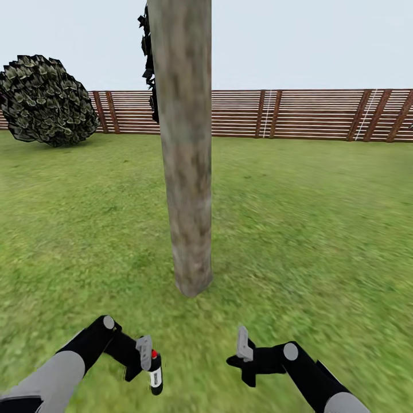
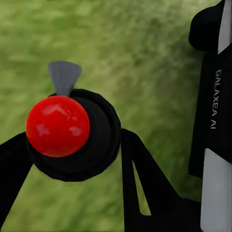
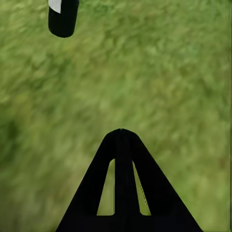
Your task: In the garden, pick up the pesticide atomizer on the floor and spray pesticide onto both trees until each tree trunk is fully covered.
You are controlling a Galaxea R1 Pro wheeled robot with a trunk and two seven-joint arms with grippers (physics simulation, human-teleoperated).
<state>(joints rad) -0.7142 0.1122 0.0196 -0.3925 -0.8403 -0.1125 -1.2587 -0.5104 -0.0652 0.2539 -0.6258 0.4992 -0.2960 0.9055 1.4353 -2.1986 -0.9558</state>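
A rounded, dark-leaved bush (image 1: 47, 100) is sitting at the far left near a corner of the enclosure, while a strip of dark, jagged foliage (image 1: 148, 51) is showing beside the thick central column, and a pale, cloudless sky (image 1: 298, 43) is stretching overhead.

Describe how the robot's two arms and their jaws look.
Both arms have light grey upper segments, black forearms and round grey joint caps. The left gripper and right gripper carry grey plates; their black fingers have triangular cutouts. White "GALAXEA AI" lettering marks one black link.
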